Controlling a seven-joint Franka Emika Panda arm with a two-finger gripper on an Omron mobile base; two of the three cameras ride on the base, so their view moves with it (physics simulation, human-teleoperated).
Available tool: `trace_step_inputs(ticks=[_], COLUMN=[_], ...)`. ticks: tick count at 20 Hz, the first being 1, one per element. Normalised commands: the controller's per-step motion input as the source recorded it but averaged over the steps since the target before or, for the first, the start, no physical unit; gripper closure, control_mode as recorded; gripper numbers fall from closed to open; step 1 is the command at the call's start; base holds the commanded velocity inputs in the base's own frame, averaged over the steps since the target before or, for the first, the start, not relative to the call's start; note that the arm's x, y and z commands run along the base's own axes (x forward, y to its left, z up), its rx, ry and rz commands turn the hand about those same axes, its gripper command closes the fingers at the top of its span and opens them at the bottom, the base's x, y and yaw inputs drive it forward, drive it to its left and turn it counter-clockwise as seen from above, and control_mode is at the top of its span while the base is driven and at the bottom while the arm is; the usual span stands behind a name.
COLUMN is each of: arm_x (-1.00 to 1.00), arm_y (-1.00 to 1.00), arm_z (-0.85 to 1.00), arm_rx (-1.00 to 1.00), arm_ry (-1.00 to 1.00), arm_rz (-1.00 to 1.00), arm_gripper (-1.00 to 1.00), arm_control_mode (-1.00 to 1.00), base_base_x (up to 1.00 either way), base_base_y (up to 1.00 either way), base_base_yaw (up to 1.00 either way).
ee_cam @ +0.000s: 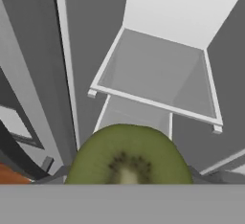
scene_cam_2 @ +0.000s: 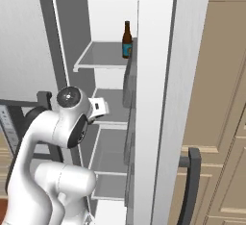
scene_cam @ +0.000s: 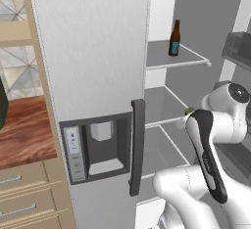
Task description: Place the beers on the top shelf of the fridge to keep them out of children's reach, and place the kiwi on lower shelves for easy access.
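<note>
Kiwi right up against the hand camera, sitting in the claw

Green cut face with the pale core is jammed at the bottom of the hand view, so the claw looks about half open and gripping it, though the fingertips themselves are hidden. Just beyond the claw sits a lower shelf of the open fridge. Well above the claw, one amber beer stands upright on a higher shelf, near its front edge.
</note>
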Motion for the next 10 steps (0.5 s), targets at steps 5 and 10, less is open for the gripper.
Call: trace_step_inputs(ticks=[5,10], arm_x=[0.3,0.3], arm_y=[-0.08,-0.11], arm_z=[-0.2,-0.25], arm_rx=[0.0,0.0], arm_ry=[0.0,0.0], arm_rz=[0.15,0.17], arm_gripper=[1.0,1.0], arm_control_mode=[-1.0,-1.0], base_base_x=[0.0,0.0], base_base_y=[0.0,0.0], base_base_yaw=[0.0,0.0])
